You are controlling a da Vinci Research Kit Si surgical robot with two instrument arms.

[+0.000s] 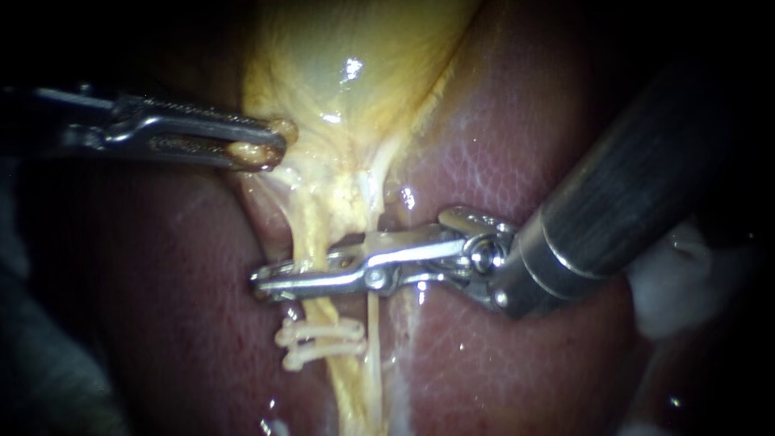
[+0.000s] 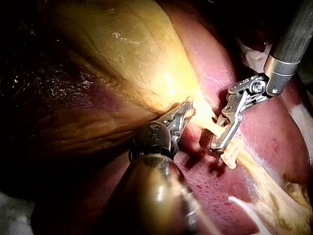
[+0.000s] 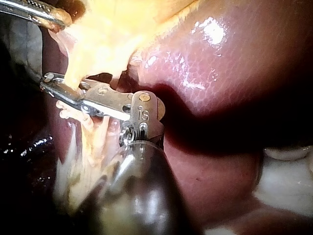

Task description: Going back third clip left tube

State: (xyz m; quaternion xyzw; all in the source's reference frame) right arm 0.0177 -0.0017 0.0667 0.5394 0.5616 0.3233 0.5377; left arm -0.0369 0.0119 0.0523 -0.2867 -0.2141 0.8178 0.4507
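My right instrument (image 1: 270,284) comes in from the upper right and lies across the pale yellow left tube (image 1: 311,242). Its jaws stand slightly open, with the tube passing between them. Just below the jaws, two white clips (image 1: 323,339) sit on the same tube. A thinner right tube (image 1: 373,323) runs beside it. My left instrument (image 1: 260,152) is shut on a fold of the yellowish gallbladder (image 1: 347,73) and holds it to the left. The left wrist view shows both instruments: my left instrument (image 2: 183,113) and my right instrument (image 2: 218,141) at the tube.
Dark red liver (image 1: 517,161) lies on both sides of the tubes. A white gauze pad (image 1: 674,282) lies at the right, behind my right instrument's thick dark shaft (image 1: 630,186). The left side is dark.
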